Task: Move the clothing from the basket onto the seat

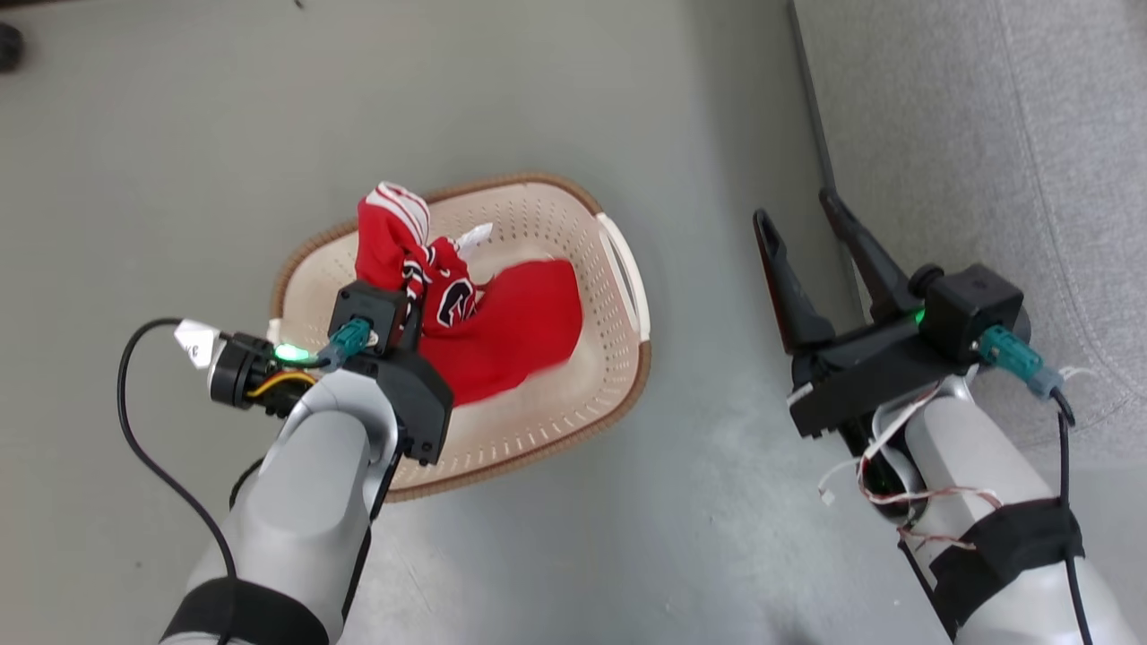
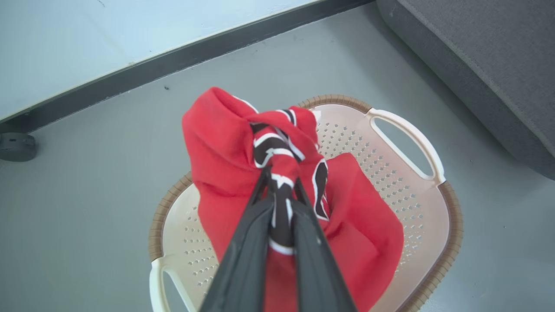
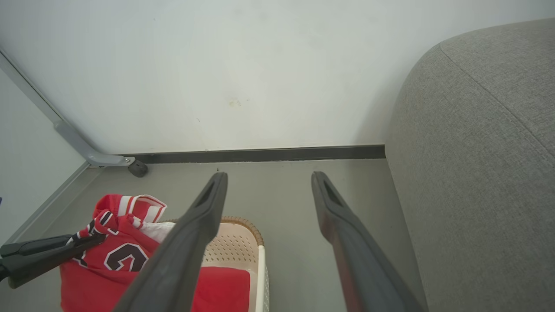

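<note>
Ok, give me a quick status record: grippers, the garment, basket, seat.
left gripper: shut on the jersey, over the basket
right gripper: open, empty, beside the seat
jersey: bunched, held up above the basket
jersey's plain red part: hanging over the basket
basket: on the floor, left of the seat
seat: no clothing on its visible part

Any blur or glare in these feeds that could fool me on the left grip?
Head view: even light, no glare; the jersey's plain red part looks soft-edged. Left wrist view: jersey sharp, fingers of the left gripper blurred near the lens. Right wrist view: fingers of the right gripper blurred low down, wall bright, not glaring.
</note>
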### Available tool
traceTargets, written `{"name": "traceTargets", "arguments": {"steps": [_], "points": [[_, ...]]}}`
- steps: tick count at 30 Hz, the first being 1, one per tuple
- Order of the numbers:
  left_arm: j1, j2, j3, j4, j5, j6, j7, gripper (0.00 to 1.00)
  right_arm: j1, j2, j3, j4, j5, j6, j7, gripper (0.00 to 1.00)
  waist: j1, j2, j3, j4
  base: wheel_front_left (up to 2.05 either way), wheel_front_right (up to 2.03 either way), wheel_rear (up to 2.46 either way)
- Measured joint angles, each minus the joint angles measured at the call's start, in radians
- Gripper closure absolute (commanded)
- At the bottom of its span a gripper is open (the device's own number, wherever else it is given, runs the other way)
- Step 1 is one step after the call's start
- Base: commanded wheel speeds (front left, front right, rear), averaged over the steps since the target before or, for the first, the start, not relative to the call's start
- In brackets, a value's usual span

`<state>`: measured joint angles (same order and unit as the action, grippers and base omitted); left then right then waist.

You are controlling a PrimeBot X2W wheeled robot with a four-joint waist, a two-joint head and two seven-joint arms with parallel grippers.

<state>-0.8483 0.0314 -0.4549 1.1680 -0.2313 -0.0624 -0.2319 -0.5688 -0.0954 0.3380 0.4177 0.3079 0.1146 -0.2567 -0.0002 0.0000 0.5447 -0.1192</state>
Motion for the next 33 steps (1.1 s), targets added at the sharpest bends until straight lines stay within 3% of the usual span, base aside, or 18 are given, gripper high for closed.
{"name": "traceTargets", "arguments": {"steps": [8, 22, 33], "points": [[0.079, 0.000, 0.017, -0.027, -0.037, -0.008, -0.012, 1.00, 0.071, -0.002, -0.001, 0.048, 0.005, 0.000, 0.000, 0.00, 0.0000, 0.0000, -0.117, 0.029, 0.00, 0.00, 0.00], [0.267, 0.001, -0.008, -0.199, -0.192, -0.008, -0.017, 1.00, 0.186, -0.019, 0.002, 0.093, 0.000, 0.001, 0.000, 0.00, 0.0000, -0.0001, -0.320, 0.074, 0.00, 0.00, 0.00], [0.325, 0.002, 0.024, -0.322, -0.203, 0.010, -0.017, 1.00, 0.259, -0.016, -0.004, 0.101, 0.001, 0.002, 0.000, 0.00, 0.0000, -0.0001, -0.434, 0.103, 0.00, 0.00, 0.00]]}}
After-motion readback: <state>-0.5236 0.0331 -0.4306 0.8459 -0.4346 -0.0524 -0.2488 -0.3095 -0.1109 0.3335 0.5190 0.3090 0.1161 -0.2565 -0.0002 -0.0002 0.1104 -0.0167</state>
